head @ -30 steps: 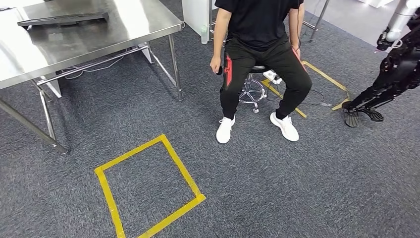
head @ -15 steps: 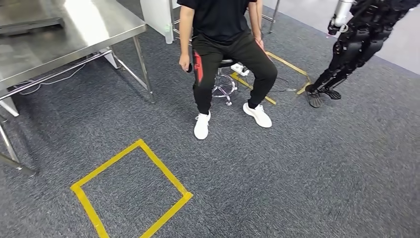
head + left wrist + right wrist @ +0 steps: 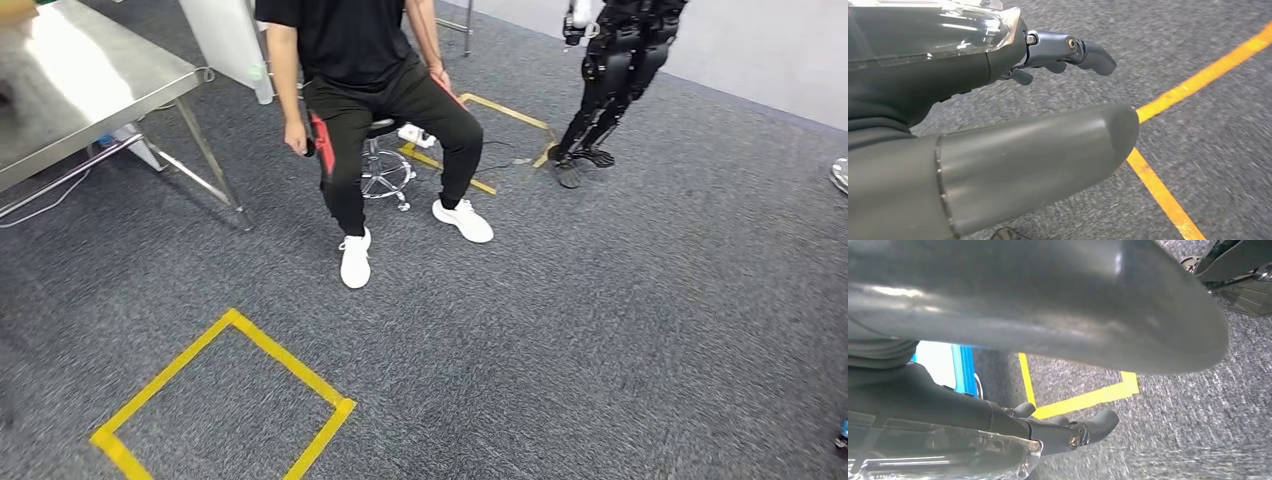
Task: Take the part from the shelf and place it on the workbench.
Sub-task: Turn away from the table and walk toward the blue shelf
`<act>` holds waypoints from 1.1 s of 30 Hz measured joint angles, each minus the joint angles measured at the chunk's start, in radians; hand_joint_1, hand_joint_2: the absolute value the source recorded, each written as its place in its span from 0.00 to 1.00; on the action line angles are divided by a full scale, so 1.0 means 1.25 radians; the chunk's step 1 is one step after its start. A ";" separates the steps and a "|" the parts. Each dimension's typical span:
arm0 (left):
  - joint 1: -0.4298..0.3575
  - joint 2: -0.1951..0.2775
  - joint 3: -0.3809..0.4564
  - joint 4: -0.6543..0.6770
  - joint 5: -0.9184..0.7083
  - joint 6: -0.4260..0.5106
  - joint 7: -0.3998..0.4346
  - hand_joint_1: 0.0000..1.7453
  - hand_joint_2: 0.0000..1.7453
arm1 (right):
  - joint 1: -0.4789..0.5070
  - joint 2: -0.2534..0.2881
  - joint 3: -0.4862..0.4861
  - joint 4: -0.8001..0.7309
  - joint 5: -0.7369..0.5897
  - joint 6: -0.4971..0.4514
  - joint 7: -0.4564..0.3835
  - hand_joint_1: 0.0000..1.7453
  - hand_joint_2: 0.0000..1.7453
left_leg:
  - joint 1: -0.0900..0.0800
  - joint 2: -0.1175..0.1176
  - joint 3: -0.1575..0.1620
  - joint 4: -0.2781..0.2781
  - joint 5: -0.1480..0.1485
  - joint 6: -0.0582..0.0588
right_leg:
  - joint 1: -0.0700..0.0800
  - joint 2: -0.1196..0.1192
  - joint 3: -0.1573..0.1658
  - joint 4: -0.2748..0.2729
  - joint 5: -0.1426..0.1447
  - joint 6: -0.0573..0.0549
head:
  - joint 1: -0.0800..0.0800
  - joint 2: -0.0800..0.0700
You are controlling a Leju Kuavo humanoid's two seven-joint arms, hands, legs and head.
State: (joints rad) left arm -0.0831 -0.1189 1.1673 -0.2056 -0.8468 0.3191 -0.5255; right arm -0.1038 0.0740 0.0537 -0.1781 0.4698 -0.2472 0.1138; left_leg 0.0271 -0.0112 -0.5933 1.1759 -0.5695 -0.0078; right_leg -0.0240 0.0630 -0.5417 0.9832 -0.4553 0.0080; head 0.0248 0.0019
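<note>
Head view: a steel worktop point(image 3: 90, 95) stands at the upper left on grey carpet point(image 3: 600, 330). Beside it a person point(image 3: 370, 100) in a black shirt and black trousers with a red stripe sits on a wheeled stool point(image 3: 385, 170), white shoes flat on the carpet. A square of yellow tape point(image 3: 225, 390) marks the floor in the near foreground; a second yellow tape outline point(image 3: 505, 125) lies behind the stool. A second, dark humanoid robot point(image 3: 610, 75) stands just beside that far outline.

Left wrist view: the left robot hand point(image 3: 1048, 90) hangs above the carpet and a yellow tape line point(image 3: 1193, 85), thumb straight, dark fingers point(image 3: 1088, 50) gently bent, holding nothing.

Right wrist view: the right robot hand point(image 3: 1083, 385) likewise hangs empty with fingers point(image 3: 1098, 425) apart, above a yellow tape corner point(image 3: 1098, 395); a blue object point(image 3: 963, 370) lies behind it.

The part to be fetched cannot be located in any of these views.
</note>
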 joint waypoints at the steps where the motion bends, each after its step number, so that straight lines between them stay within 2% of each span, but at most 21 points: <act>1: 0.000 0.000 0.000 0.000 0.000 0.001 -0.001 0.00 0.00 | -0.002 0.000 0.000 0.000 0.000 0.001 0.001 0.00 0.00 | 0.004 -0.014 0.023 -0.052 0.026 0.000 | -0.001 0.010 -0.001 0.003 -0.001 0.002 | 0.000 0.000; 2: 0.000 0.000 0.000 0.000 0.000 0.001 -0.002 0.00 0.00 | -0.004 0.000 0.000 0.000 0.000 0.001 0.001 0.00 0.00 | 0.006 -0.034 0.041 -0.094 0.042 0.001 | 0.001 0.020 -0.005 0.009 -0.002 0.006 | 0.000 0.000; 4: 0.000 0.000 0.000 0.000 -0.001 0.001 -0.001 0.00 0.00 | -0.008 0.000 0.000 0.000 -0.001 0.002 0.001 0.00 0.00 | 0.006 -0.059 0.053 -0.126 0.046 0.004 | 0.004 0.037 -0.016 0.014 -0.001 0.017 | 0.001 0.000; 6: -0.001 -0.001 0.000 0.000 -0.005 0.002 0.004 0.00 0.00 | -0.008 -0.001 0.000 0.000 -0.001 0.003 0.002 0.00 0.00 | -0.001 -0.047 0.053 -0.129 0.048 0.016 | 0.003 0.052 -0.026 0.010 0.004 0.032 | 0.001 0.000; 7: -0.002 -0.002 0.000 0.000 -0.008 0.002 0.008 0.00 0.00 | -0.008 -0.001 0.000 0.001 -0.001 0.003 0.002 0.00 0.00 | -0.003 -0.037 0.053 -0.132 0.052 0.024 | 0.003 0.045 -0.031 0.014 0.003 0.036 | 0.001 0.000; 9: -0.003 -0.003 0.000 0.000 -0.015 0.004 0.014 0.00 0.00 | -0.009 -0.002 0.000 0.001 0.000 0.004 0.004 0.00 0.00 | -0.004 -0.014 0.053 -0.139 0.059 0.039 | 0.003 0.004 -0.057 0.064 -0.022 0.036 | 0.003 0.000; 10: -0.003 -0.003 0.000 0.000 -0.017 0.004 0.016 0.00 0.00 | -0.011 -0.002 0.000 0.001 0.000 0.005 0.004 0.00 0.00 | -0.006 -0.002 0.052 -0.140 0.060 0.043 | 0.002 -0.021 -0.081 0.114 -0.046 0.032 | 0.004 0.000; 11: -0.002 -0.003 0.000 0.000 -0.018 0.004 0.017 0.00 0.00 | -0.012 -0.002 0.000 0.001 0.000 0.005 0.004 0.00 0.00 | -0.008 0.011 0.051 -0.141 0.061 0.045 | 0.002 -0.034 -0.109 0.170 -0.071 0.029 | 0.005 0.000; 13: -0.002 -0.003 0.000 0.000 -0.018 0.004 0.019 0.00 0.00 | -0.012 -0.003 0.000 0.002 0.000 0.005 0.005 0.00 0.00 | -0.011 0.035 0.049 -0.140 0.060 0.045 | 0.001 -0.040 -0.141 0.243 -0.096 0.034 | 0.005 0.000; 14: -0.002 -0.004 0.000 0.000 -0.018 0.004 0.019 0.00 0.00 | -0.011 -0.003 0.000 0.002 0.000 0.006 0.005 0.00 0.00 | -0.012 0.045 0.049 -0.140 0.060 0.045 | 0.001 -0.042 -0.134 0.237 -0.091 0.039 | 0.005 0.000; 15: -0.002 -0.004 0.000 0.000 -0.018 0.004 0.019 0.00 0.00 | -0.010 -0.003 0.000 0.002 0.000 0.006 0.005 0.00 0.00 | -0.012 0.055 0.049 -0.140 0.060 0.045 | 0.001 -0.046 -0.113 0.203 -0.077 0.045 | 0.005 0.000; 17: -0.003 -0.005 0.000 0.000 -0.019 0.005 0.019 0.00 0.00 | -0.011 -0.004 0.000 0.002 0.000 0.006 0.005 0.00 0.00 | -0.014 0.072 0.051 -0.139 0.057 0.041 | 0.004 -0.074 -0.047 0.087 -0.040 0.052 | 0.005 0.000; 19: -0.003 -0.006 0.000 0.000 -0.023 0.006 0.021 0.00 0.00 | -0.014 -0.004 0.000 0.002 0.001 0.006 0.005 0.00 0.00 | -0.019 0.088 0.054 -0.138 0.053 0.033 | 0.010 -0.096 -0.009 0.018 -0.018 0.043 | 0.004 0.000; 21: -0.005 -0.006 -0.002 0.000 -0.028 0.010 0.024 0.00 0.00 | -0.015 -0.004 0.001 0.002 0.003 0.007 0.007 0.00 0.00 | -0.020 0.102 0.058 -0.138 0.051 0.025 | 0.014 -0.087 -0.011 0.012 -0.012 0.028 | 0.002 0.000; 22: -0.006 -0.006 -0.002 0.000 -0.030 0.012 0.025 0.00 0.00 | -0.013 -0.005 0.001 0.003 0.005 0.007 0.008 0.00 0.00 | -0.017 0.099 0.059 -0.136 0.048 0.019 | 0.010 -0.079 -0.011 0.011 -0.011 0.022 | 0.001 0.000; 24: -0.008 -0.006 -0.003 0.000 -0.034 0.015 0.025 0.00 0.00 | -0.013 -0.006 0.001 0.003 0.007 0.008 0.011 0.00 0.00 | -0.012 0.061 0.047 -0.104 0.022 0.010 | 0.003 -0.064 -0.007 0.006 -0.007 0.010 | 0.001 0.000; 26: -0.005 -0.006 -0.003 0.000 -0.037 0.018 0.025 0.00 0.00 | -0.016 -0.006 0.002 0.003 0.008 0.009 0.012 0.00 0.00 | -0.010 0.018 0.006 -0.015 -0.031 0.006 | 0.003 -0.048 -0.006 0.006 -0.005 0.001 | 0.000 0.000; 28: -0.003 -0.006 -0.004 0.000 -0.041 0.021 0.026 0.00 0.00 | -0.018 -0.005 0.003 0.003 0.010 0.012 0.013 0.00 0.00 | -0.010 0.009 -0.038 0.071 -0.064 0.006 | 0.005 -0.029 -0.009 0.006 -0.004 -0.002 | -0.001 0.000; 29: -0.002 -0.006 -0.004 0.000 -0.042 0.023 0.026 0.00 0.00 | -0.018 -0.005 0.004 0.003 0.011 0.014 0.014 0.00 0.00 | -0.009 0.007 -0.044 0.080 -0.057 0.006 | 0.006 -0.019 -0.009 0.007 -0.004 -0.002 | -0.001 0.000; 31: -0.002 -0.006 -0.004 0.000 -0.044 0.026 0.026 0.00 0.00 | -0.018 -0.005 0.005 0.003 0.012 0.016 0.018 0.00 0.00 | -0.004 -0.002 -0.017 0.015 -0.004 0.006 | 0.005 0.003 -0.009 0.011 -0.004 -0.002 | -0.001 0.000; 33: -0.001 -0.007 -0.004 0.001 -0.044 0.029 0.026 0.00 0.00 | -0.021 -0.005 0.005 0.003 0.012 0.016 0.019 0.00 0.00 | 0.003 -0.043 0.023 -0.074 0.038 0.006 | 0.007 0.023 -0.014 0.020 -0.006 0.004 | 0.000 0.000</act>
State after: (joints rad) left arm -0.0847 -0.1271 1.1626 -0.2048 -0.9024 0.3548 -0.4931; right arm -0.1303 0.0671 0.0599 -0.1740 0.4848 -0.2267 0.1375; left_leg 0.0307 -0.0654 -0.5651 1.0836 -0.5226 -0.0008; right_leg -0.0152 0.0912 -0.5591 1.0087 -0.4625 0.0125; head 0.0247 0.0019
